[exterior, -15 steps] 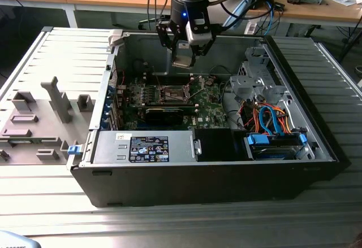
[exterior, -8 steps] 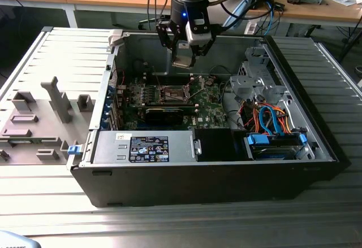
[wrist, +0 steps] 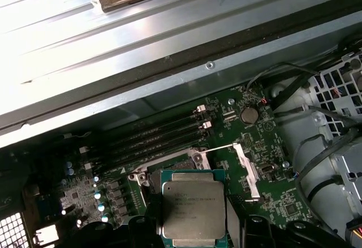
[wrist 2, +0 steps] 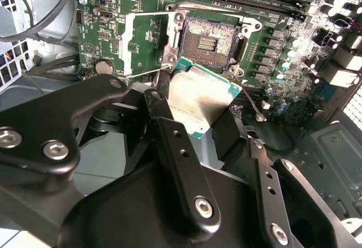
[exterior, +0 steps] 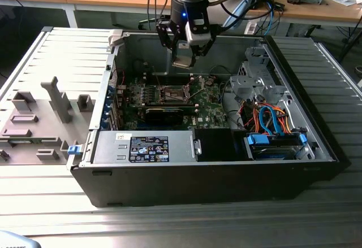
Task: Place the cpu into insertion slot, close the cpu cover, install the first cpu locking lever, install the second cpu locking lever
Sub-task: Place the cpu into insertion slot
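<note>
Claw (wrist 2: 195,115) is clenching the cpu (wrist: 192,211) by its edges, holding it tilted above the bare insertion slot (wrist 2: 212,39) — placing is underway; the cpu cover (wrist: 247,172) is lying swung open alongside. Seating is calling for levelling and squaring.

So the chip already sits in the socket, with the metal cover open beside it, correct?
Not quite. The gripper holds the chip above the empty socket, as the second wrist view shows. The metal cover is open beside it.
</note>
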`<state>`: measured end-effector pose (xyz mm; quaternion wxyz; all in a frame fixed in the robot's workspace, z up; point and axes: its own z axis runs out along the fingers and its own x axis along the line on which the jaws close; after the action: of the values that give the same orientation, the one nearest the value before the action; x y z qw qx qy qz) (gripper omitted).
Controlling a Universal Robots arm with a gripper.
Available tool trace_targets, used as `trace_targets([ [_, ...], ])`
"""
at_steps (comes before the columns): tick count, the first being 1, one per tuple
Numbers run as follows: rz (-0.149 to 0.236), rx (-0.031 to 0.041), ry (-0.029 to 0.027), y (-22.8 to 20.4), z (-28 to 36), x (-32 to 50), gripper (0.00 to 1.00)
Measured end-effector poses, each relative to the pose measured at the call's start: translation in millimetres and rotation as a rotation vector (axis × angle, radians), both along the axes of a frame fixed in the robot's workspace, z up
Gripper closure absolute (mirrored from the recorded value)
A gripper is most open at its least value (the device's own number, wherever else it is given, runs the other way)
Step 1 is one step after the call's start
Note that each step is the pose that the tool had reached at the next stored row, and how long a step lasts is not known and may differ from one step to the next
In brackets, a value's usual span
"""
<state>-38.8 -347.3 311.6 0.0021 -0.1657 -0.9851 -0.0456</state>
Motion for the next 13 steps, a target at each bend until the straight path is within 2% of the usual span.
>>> trace_targets([
  [13, -0.019, 0.0000, 0.0001, 0.0, -0.2, 0.0, 0.46],
])
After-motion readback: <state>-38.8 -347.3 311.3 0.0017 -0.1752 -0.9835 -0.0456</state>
